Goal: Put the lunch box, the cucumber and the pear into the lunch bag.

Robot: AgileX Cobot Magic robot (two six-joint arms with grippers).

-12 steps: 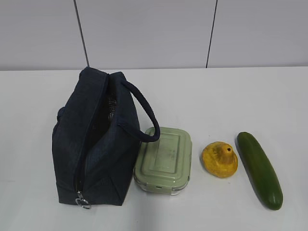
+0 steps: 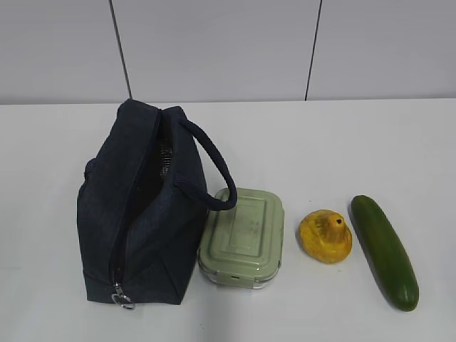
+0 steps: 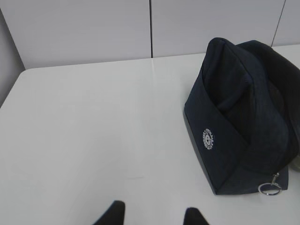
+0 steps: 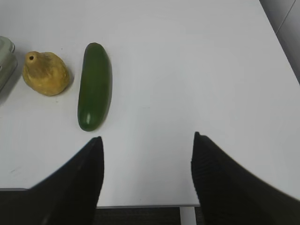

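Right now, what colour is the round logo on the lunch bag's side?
White, printed on the dark navy lunch bag; the logo shows best in the left wrist view.

Lab-like test bench — bare white table (image 2: 335,142), plain grey panel wall (image 2: 214,50).

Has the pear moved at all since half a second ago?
No. The pear sits in the same spot between the lunch box and the cucumber, apart from both.
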